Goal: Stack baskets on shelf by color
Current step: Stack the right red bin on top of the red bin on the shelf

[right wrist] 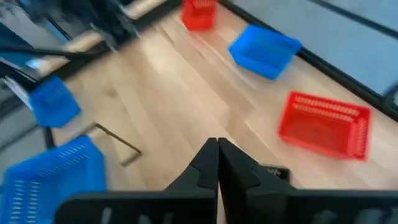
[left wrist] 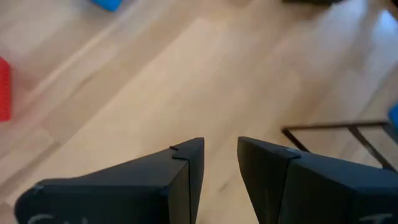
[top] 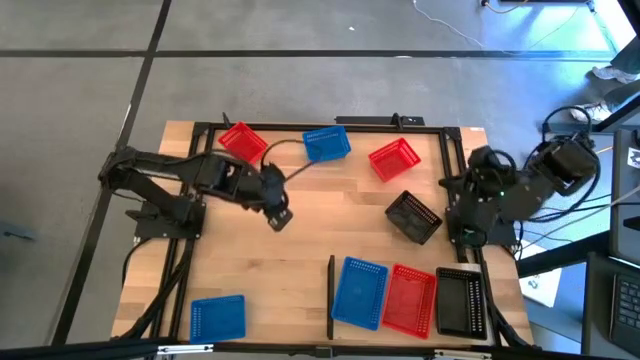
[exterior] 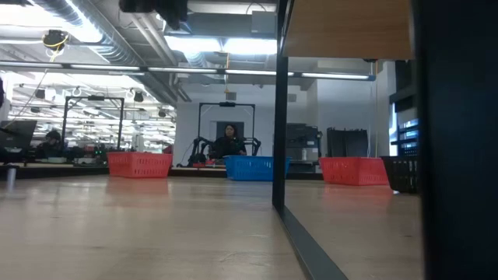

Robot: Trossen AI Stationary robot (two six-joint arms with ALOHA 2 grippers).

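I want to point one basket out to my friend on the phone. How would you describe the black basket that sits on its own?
Start at the wooden table and look toward its right side, near the right arm's base. The lone black basket lies there, just below a red basket. Unlike the other black basket, lined up in the row at the near edge, it sits apart and turned at an angle.

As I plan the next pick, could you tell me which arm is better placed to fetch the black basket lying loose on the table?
The right. Its gripper, shut and empty, sits beside the black basket, just above the shelf. The left gripper, open, hovers over bare table mid-left, farther away.
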